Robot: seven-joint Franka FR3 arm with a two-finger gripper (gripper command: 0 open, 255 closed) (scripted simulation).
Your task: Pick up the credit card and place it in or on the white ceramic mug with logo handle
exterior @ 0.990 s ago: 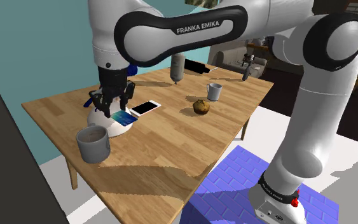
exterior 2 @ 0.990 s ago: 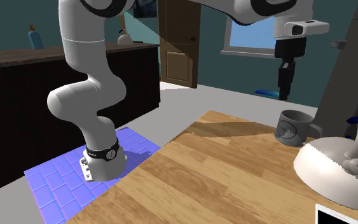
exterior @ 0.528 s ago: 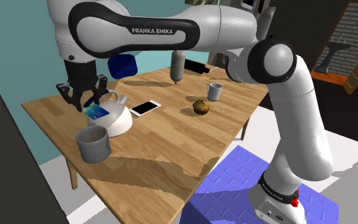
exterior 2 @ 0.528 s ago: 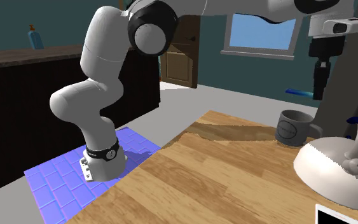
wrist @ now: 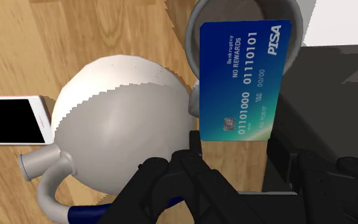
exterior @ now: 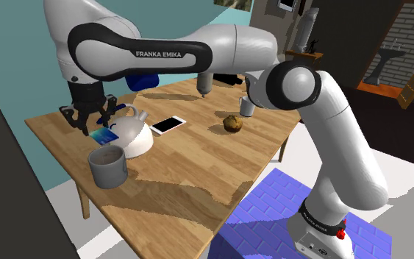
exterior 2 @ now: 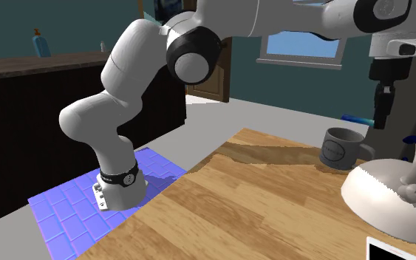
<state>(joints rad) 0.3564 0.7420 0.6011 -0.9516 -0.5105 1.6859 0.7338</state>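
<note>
My black gripper (exterior: 89,122) is shut on a blue credit card (exterior: 104,135) and holds it in the air. It hangs above the table's far-left corner in the shoulder view, beside the white teapot (exterior: 133,135). The grey mug (exterior: 108,166), with a round logo on its side (exterior 2: 334,151), stands upright nearer the front edge, below and apart from the card. In the wrist view the card (wrist: 240,81) sticks out past the fingertips (wrist: 194,147), and its far end overlaps the mug's rim (wrist: 196,19). In the second exterior view the gripper (exterior 2: 381,112) hangs above and beyond the mug (exterior 2: 341,148).
A white-framed phone (exterior: 167,124) lies just beyond the teapot. Farther along the wooden table (exterior: 198,169) sit a brown round object (exterior: 232,123), a second small mug (exterior: 248,107) and a grey bottle (exterior: 206,79). The blue tiled mat (exterior: 271,213) lies under the stand.
The gripper has carried the card from in front of the teapot toward the shoulder view's left, ending beside the teapot and closer to the grey mug. The arm swung with it.
</note>
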